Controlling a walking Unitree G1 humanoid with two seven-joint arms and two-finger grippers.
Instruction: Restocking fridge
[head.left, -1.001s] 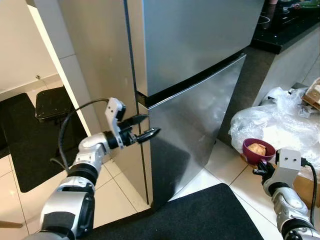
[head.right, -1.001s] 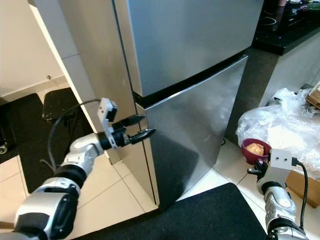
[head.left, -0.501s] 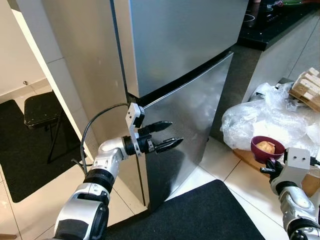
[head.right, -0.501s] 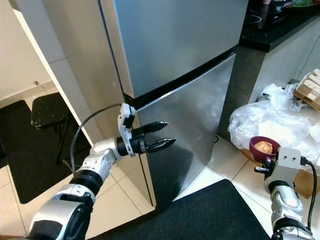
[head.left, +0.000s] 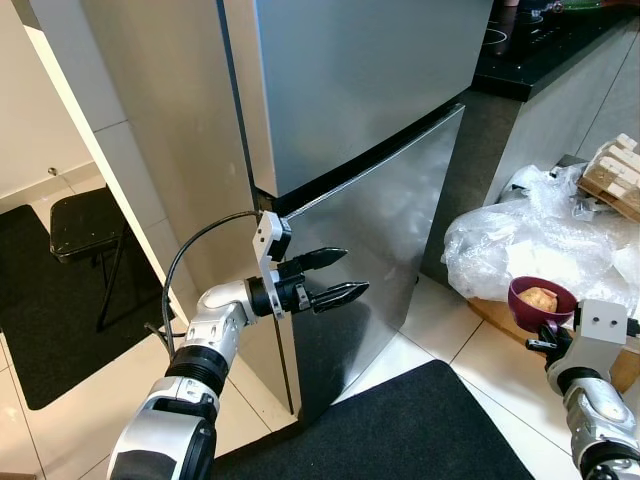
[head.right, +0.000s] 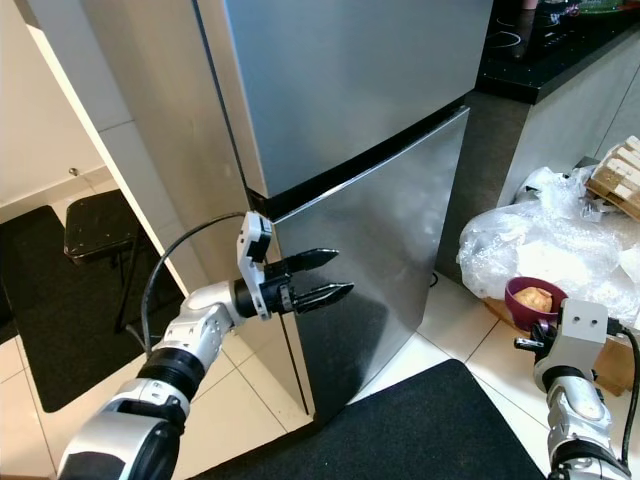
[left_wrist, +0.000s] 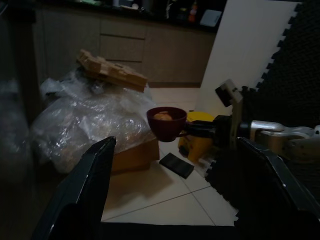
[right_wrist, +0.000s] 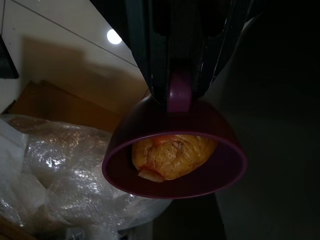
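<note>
Fridge (head.left: 380, 120) shut, both doors closed; step in hand looks like opening it. Left end effector (head.left: 335, 278), fingers apart, hovers at lower door's (head.left: 380, 250) left edge; next likely hook that edge, swing outward over open floor. Right end effector (right_wrist: 180, 75) clamped on purple bowl (head.right: 535, 300) holding food (right_wrist: 172, 156), near plastic bag (head.left: 540, 240).
</note>
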